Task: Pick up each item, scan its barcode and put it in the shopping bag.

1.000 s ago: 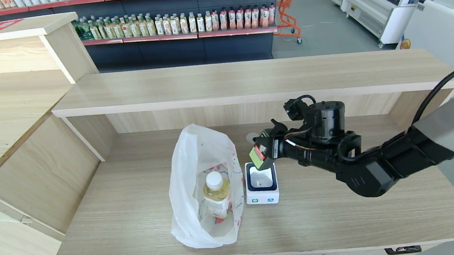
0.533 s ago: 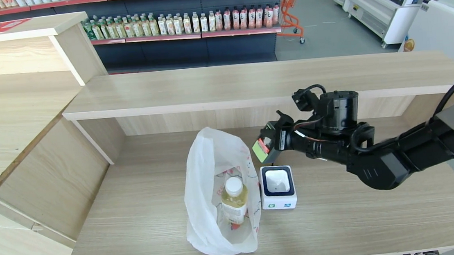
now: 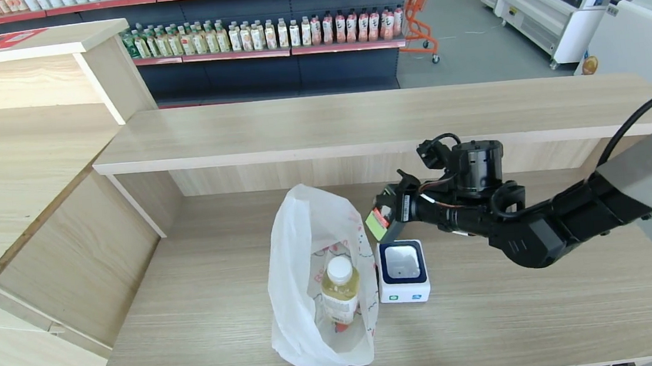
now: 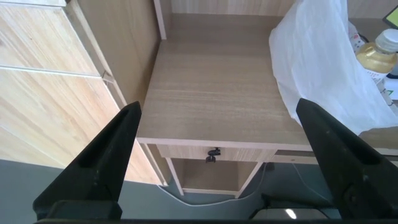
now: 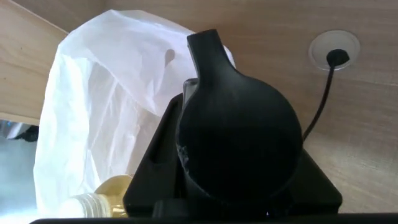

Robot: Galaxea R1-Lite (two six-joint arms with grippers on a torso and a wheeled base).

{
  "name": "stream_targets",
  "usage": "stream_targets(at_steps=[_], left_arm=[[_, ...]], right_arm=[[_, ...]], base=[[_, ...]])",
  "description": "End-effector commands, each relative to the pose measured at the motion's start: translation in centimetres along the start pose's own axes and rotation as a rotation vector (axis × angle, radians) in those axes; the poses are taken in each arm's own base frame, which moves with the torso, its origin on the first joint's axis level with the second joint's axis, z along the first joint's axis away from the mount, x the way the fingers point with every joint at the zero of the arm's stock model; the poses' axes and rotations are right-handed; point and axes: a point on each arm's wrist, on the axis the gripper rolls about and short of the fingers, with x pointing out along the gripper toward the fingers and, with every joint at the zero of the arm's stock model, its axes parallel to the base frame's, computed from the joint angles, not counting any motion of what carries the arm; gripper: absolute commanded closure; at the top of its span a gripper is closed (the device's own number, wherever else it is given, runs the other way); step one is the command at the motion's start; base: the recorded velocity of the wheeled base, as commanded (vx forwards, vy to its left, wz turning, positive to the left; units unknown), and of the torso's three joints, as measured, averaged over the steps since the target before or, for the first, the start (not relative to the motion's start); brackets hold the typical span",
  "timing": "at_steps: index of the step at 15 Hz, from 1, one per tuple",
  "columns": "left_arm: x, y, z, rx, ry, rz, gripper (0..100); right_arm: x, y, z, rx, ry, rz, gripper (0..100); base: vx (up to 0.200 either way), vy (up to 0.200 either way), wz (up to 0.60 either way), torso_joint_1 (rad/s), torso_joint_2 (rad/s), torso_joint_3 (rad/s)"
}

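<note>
At a shop checkout, the robot's left gripper (image 4: 219, 111) hangs over the near left end of the pale wooden counter (image 3: 490, 310), its two dark fingers (image 4: 99, 165) spread wide apart. To its right, a white, thin plastic shopping bag (image 3: 305, 279) stands open on the counter. Inside it, a clear bottle of yellow drink with a white cap (image 3: 340, 291) stands upright. Just beside the bag, on its right side, sits a small white square barcode scanner (image 3: 403, 270), its glass window facing up.

Above the scanner's far left corner, close to the bag's rim, a small green and red packet (image 3: 377, 224) is held tilted in the air, clamped in the right gripper (image 3: 385, 216). The black right arm (image 3: 531, 233) comes in from the right edge of the scene and stretches leftward, low over the counter. Its wrist is about level and the gripper points towards the bag.

Behind the gripper, a black cable drops through a round grey cable port (image 5: 336, 50) in the countertop. Beyond the counter, store shelves of bottled drinks (image 3: 266, 35) line the aisle.
</note>
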Motion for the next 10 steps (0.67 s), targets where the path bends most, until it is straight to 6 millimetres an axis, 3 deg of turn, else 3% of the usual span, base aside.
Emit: stream_targets(at_steps=[1, 10], left_arm=[[0.0, 0.0, 0.0, 0.001, 0.0, 0.0, 0], [0.0, 0.0, 0.0, -0.001, 0.0, 0.0, 0]], right_arm=[[1.8, 0.3, -1.2, -0.011, 0.017, 0.017, 100], [6.3, 1.7, -5.2, -0.203, 0.066, 0.177, 100]], base=[[0.0, 0.0, 0.0, 0.0, 0.0, 0.0], [0.0, 0.0, 0.0, 0.0, 0.0, 0.0]])
